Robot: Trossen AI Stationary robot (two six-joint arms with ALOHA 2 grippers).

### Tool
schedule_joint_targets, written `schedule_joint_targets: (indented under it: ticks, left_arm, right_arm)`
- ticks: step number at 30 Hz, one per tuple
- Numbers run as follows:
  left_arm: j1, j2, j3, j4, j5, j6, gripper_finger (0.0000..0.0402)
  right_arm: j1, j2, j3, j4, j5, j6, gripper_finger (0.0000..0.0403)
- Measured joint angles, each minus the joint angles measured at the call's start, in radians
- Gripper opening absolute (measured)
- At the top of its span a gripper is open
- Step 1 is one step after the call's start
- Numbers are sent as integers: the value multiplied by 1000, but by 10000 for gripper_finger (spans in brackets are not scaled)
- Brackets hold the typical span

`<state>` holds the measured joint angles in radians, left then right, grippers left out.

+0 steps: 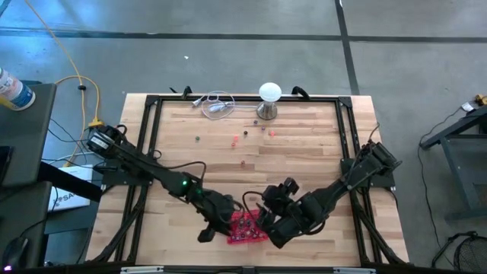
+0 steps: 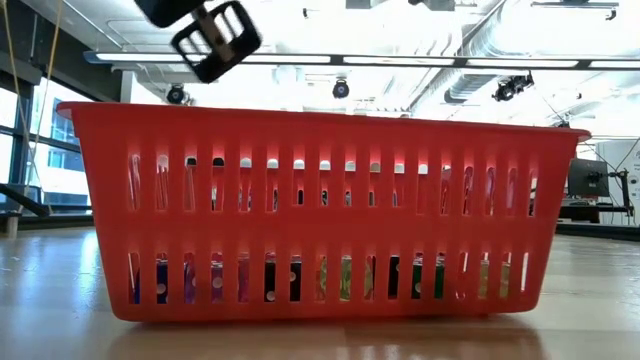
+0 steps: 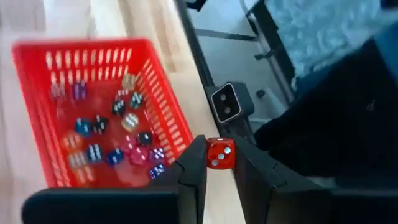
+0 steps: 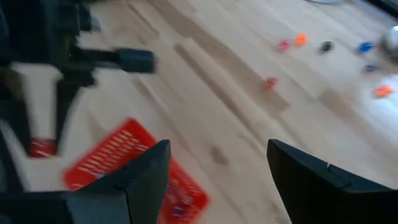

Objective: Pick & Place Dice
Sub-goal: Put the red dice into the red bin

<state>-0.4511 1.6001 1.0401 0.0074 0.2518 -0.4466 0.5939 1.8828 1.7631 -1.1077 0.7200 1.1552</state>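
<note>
A red mesh basket (image 1: 247,227) sits near the table's front edge, with several dice (image 3: 118,134) of mixed colours lying in it. My left gripper (image 3: 220,157) is at the basket's left side (image 1: 221,223), shut on one red die (image 3: 220,152). My right gripper (image 4: 217,163) hangs open with nothing between its fingers, just right of the basket (image 1: 271,219). More dice (image 1: 240,137) lie loose on the wood toward the far edge, and the right wrist view also shows these loose dice (image 4: 271,81). My left gripper pinches the red die by two opposite faces (image 3: 211,154) between its two fingertips, only at their free ends. The fingers slant downward. The die is lifted clear of table and basket, a white-pipped face toward the wrist camera.
A metal stand with a white ball top (image 1: 269,95) and a coil of cable (image 1: 217,105) sit at the table's far edge. A black frame (image 1: 152,122) borders the table. In the low view the basket wall (image 2: 320,210) fills the picture.
</note>
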Motion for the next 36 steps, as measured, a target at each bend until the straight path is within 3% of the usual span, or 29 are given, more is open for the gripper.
schedule_joint_targets:
  ticks: [5,12,18,22,32,36]
  left_arm:
    - [9,0,0,5,-5,223,61]
    - [16,17,0,8,2,370,62]
    - [10,70,0,2,-100,337,62]
    - [-23,102,0,8,-181,367,67]
    - [-37,103,0,27,-203,338,144]
    - [-16,103,0,15,-141,341,166]
  right_arm:
    - [6,0,0,165,-27,-42,258]
    - [9,0,0,401,-58,-138,258]
    - [20,3,0,554,-170,-165,258]
    - [35,5,0,617,-176,-164,258]
    - [35,6,0,619,-171,-157,258]
    - [35,6,0,618,-172,-154,258]
